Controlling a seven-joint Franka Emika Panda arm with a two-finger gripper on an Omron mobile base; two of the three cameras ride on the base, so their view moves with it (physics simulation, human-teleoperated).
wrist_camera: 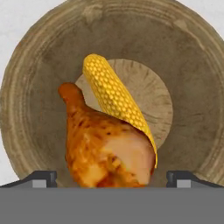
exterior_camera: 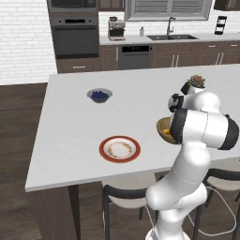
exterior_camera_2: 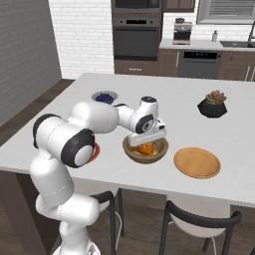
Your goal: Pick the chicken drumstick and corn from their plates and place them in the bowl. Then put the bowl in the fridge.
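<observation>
End effector sits directly over the bowl, pointing down into it; fingertips show at 7 and 5 o'clock of hand view, spread wide w/ the food between them, not clamping anything I can see; reads as wide, holding nothing.

Chicken drumstick + corn both inside bowl; in hand view drumstick lies at 6 o'clock of bowl floor, thin bone end toward 10; corn runs diagonally 12 to 5, lower end partly under the drumstick's fat end, touching it. In right base view just an orange-yellow lump under the fingers; can't separate the two there.

Bowl on white surface, near front edge; tan plate just beside it at 3 o'clock in right base view, apart, not touching; bare. Red-rimmed plate at bowl's 9 o'clock in left base view, near, bare w/ brownish marks in centre; in right base view mostly hidden behind the arm. In left base view the bowl is half hidden by the forearm.

Grey blueberry bowl farther back on surface, approx 11 o'clock from bowl, well apart; dark plant pot at approx 1 o'clock in right base view. Wall oven + sink on back wall.
</observation>
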